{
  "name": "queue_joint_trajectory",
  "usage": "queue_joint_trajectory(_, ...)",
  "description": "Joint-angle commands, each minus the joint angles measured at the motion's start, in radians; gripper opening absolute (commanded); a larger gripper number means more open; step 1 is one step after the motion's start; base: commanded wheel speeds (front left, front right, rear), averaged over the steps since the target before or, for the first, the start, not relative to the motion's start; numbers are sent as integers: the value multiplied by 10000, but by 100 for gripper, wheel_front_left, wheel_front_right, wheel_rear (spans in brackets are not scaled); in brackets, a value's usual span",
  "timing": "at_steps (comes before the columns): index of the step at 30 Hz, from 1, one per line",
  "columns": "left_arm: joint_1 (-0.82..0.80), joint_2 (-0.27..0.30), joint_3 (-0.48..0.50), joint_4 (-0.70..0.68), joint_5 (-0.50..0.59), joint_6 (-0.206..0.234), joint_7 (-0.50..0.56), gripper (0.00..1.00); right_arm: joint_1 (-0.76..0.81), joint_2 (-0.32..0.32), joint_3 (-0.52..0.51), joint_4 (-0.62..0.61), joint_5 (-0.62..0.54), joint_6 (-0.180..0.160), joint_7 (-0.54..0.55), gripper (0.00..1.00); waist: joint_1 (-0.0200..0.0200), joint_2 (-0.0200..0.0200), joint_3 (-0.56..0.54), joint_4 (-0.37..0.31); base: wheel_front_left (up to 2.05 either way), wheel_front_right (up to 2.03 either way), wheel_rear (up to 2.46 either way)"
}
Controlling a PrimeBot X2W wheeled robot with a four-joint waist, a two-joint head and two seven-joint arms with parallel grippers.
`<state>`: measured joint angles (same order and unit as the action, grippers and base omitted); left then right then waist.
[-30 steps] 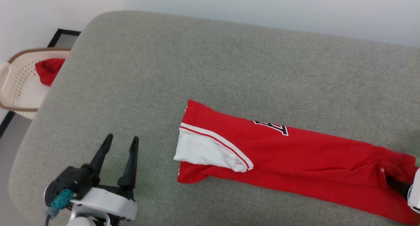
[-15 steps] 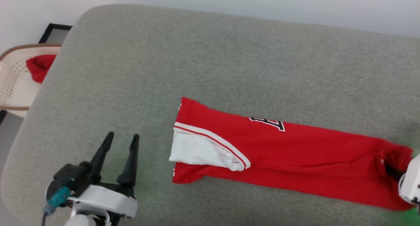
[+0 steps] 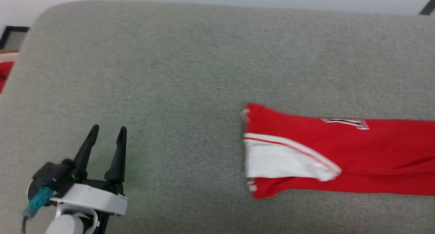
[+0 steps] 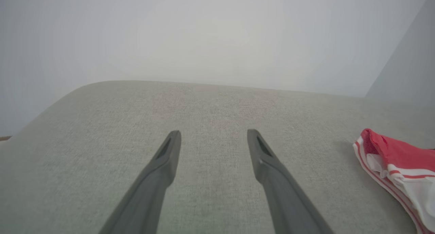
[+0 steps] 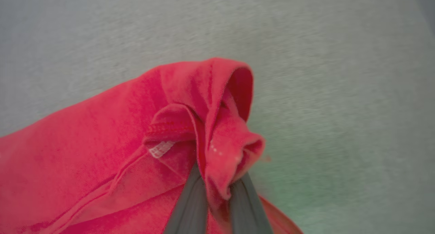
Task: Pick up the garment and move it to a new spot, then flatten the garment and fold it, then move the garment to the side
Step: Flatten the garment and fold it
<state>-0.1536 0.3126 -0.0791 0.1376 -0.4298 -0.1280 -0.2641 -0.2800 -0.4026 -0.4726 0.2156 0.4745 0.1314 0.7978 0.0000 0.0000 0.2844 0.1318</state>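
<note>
The garment (image 3: 340, 156), a red jersey folded into a long strip with a white sleeve on top, lies on the grey cushion and runs off the head view's right edge. Its striped end (image 4: 397, 166) shows at the right of the left wrist view. My left gripper (image 3: 107, 128) hovers open over bare cushion, well to the garment's left, with nothing between its fingers (image 4: 166, 166). In the right wrist view my right gripper (image 5: 217, 183) is shut on a bunched red hem of the garment (image 5: 102, 149), the cloth pinched between its two dark fingers.
The grey cushion (image 3: 170, 74) spreads wide to the left and behind the garment. A pale wall runs along its far edge. A scrap of red cloth (image 3: 4, 74) and a dark frame (image 3: 12, 37) show past the cushion's left edge.
The head camera has swung, sliding the scene leftward. My right gripper has closed on the garment's hem. The left gripper stays open over the cushion.
</note>
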Motion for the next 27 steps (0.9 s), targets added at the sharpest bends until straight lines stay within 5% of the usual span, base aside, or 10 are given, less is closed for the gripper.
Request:
queue_joint_trajectory(1, -144, 63, -14, -54, -11, -37, 3, 100, -24, -261, -344, 143, -179, -14, -123, 0, 0, 0, 282, -303, 0, 0, 0)
queue_joint_trajectory(10, -307, 116, -99, 15, 112, -37, 3, 100, -335, -785, -837, 473, -190, -13, -507, 0, 0, 0, 303, -572, 0, 0, 0)
queue_joint_trajectory(22, 152, -47, 24, 193, 96, -38, 3, 100, 648, 322, 2075, -2880, 939, -10, 705, 0, 0, 0, -357, -570, 0, 0, 0)
queue_joint_trajectory(27, 267, -123, -16, 219, 2, -38, 3, 100, 337, 838, 4137, -4446, 1335, -11, 1028, 0, 0, 0, -436, -444, 0, 0, 0)
